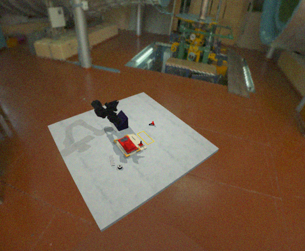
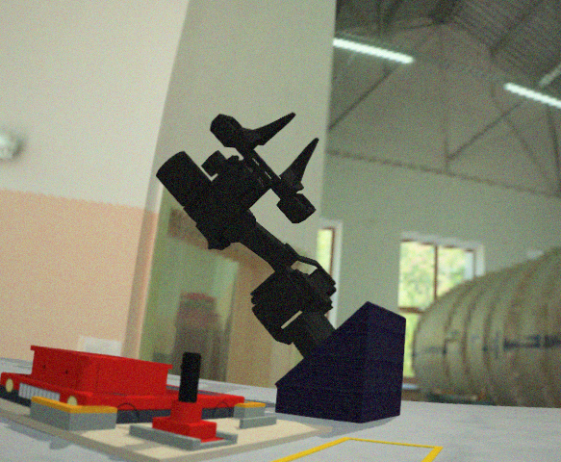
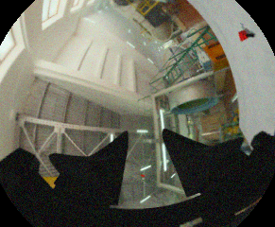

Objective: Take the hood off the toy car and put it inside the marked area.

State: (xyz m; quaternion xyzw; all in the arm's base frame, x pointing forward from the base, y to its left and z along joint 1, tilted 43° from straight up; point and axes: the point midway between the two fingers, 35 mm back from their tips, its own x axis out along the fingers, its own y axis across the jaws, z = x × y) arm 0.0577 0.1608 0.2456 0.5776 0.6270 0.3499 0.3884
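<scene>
The red toy car (image 1: 124,139) (image 2: 101,398) sits on a cream board between low blocks. Its hood appears to be the raised red box (image 1: 129,147) (image 2: 126,375) over the grille end, seated on the car. The marked area is a yellow outline (image 1: 148,136) (image 2: 390,442) on the table beside the board; nothing shows inside it in the top view. My gripper (image 2: 305,127) (image 3: 145,132) is open and empty, high above the table and well away from the car, with its fingers pointing up and away.
A red piece with a black upright post (image 1: 140,144) (image 2: 190,377) stands on the board between car and marked area. A small red and black part (image 1: 153,123) (image 3: 245,35) lies beyond the outline. A black-and-white round part (image 1: 120,167) and a pale strip (image 1: 111,160) lie beside the board.
</scene>
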